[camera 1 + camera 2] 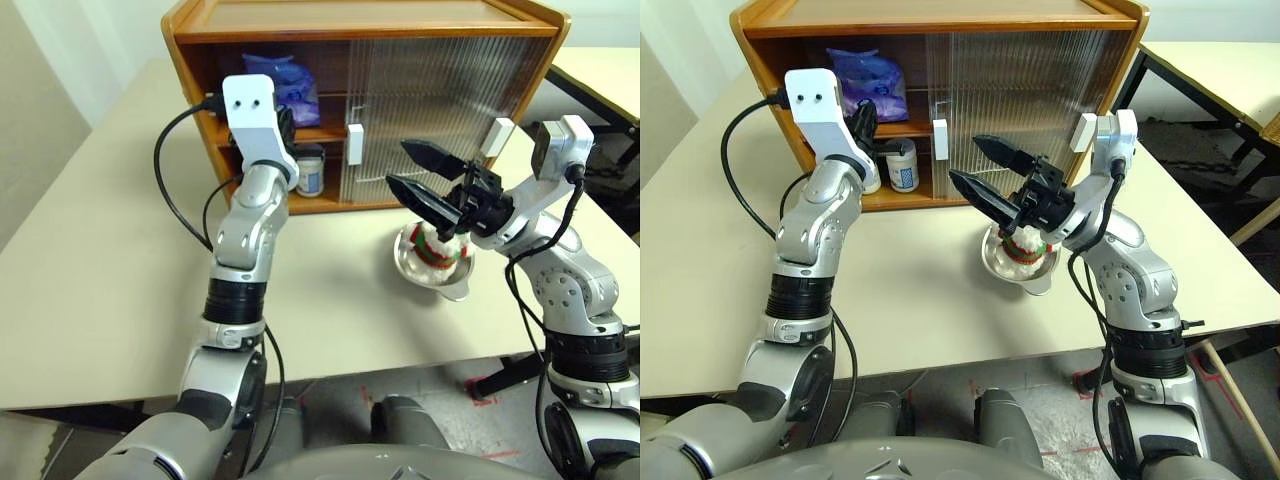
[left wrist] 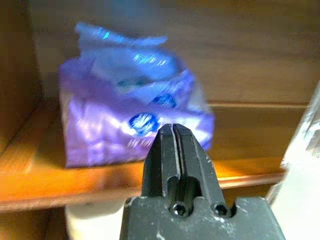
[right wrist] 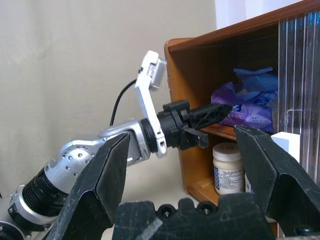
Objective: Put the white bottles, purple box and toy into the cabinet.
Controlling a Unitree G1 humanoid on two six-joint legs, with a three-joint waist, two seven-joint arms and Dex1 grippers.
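Note:
The wooden cabinet stands at the back of the table, its left half open. The purple box lies on the inner shelf. A white bottle stands on the cabinet floor below it; a second one is mostly hidden behind my left gripper. My left gripper is shut and empty, at the open side, pointing at the purple box without touching it. The toy sits in a metal bowl in front of the cabinet. My right gripper hangs open just above the toy, holding nothing.
Ribbed sliding doors with white handles cover the cabinet's right half. The beige table extends wide to the left of my left arm. Another table stands at the far right, past a gap.

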